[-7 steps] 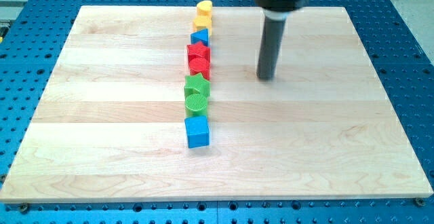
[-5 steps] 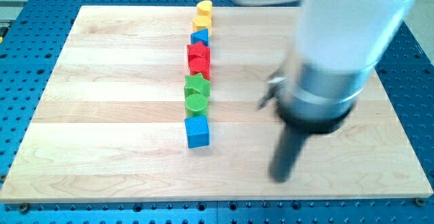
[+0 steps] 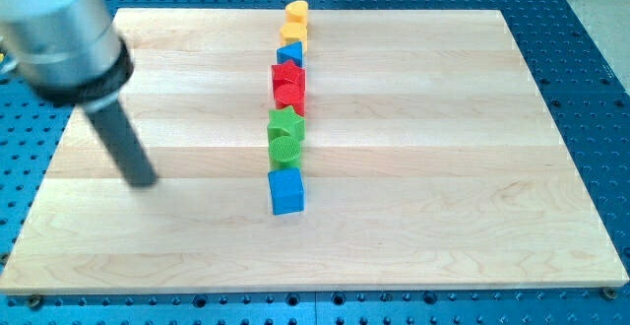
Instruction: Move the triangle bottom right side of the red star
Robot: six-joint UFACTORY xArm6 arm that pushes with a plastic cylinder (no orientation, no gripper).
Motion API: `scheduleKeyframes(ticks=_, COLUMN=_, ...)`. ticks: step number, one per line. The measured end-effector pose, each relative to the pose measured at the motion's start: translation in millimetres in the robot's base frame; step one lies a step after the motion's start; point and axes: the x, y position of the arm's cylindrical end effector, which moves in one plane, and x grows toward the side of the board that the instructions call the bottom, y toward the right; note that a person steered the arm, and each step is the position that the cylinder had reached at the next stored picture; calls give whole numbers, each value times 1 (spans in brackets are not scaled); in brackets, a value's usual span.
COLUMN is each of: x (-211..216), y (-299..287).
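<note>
My tip [image 3: 144,181], lower end of the straight dark rod, sits on the board well apart from the block column, at approx 9 o'clock from the blue square block [image 3: 285,191]; no gripper on this rig, so no open/shut state to give. Target: small blue triangular block [image 3: 289,55], near the view's top, touching the top edge of the red star-shaped block [image 3: 288,75]. Column top to bottom: yellow heart-like block [image 3: 296,12], second yellow block [image 3: 292,34] (shape unclear), blue triangle, red star, second red block [image 3: 288,95] (shape unclear), green star block [image 3: 285,123], green ribbed round block [image 3: 284,148], blue square. Judgement: blocks packed tight, so come at the triangle from its 9 o'clock, push it out toward 3, then go round to its 12 and push toward 6, stopping at approx 4–5 o'clock of the star. Risk: dragging the yellow or the star along. Surface: pale wooden board [image 3: 443,167], smooth, lots of free room both sides; blue perforated table [image 3: 591,89] around it.
</note>
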Motion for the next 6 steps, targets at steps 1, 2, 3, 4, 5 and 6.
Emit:
scheduleKeyframes(ticks=1, x=-86, y=0)
scheduleKeyframes(ticks=2, x=-148, y=0)
scheduleKeyframes(ticks=3, x=-184, y=6)
scheduleKeyframes(ticks=4, x=-188, y=32)
scheduleKeyframes(ticks=5, x=-188, y=62)
scheduleKeyframes(ticks=6, x=-175, y=78)
